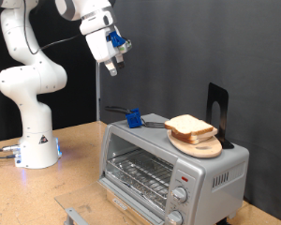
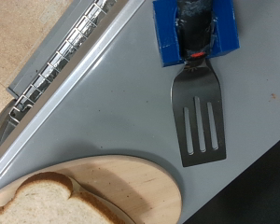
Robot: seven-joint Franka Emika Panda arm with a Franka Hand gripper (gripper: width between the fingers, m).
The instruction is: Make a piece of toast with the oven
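The silver oven stands at the exterior view's lower right, its wire rack showing in the front opening. My gripper hangs high above the oven's left end with nothing between its fingers. It does not show in the wrist view. That view looks down on the oven's grey top and on part of the rack. No single piece of toast is in view, and none shows on the rack.
A pile of bread slices lies on a round wooden board on the oven's top; both show in the wrist view. A black spatula in a blue holder lies beside them. A black stand rises behind.
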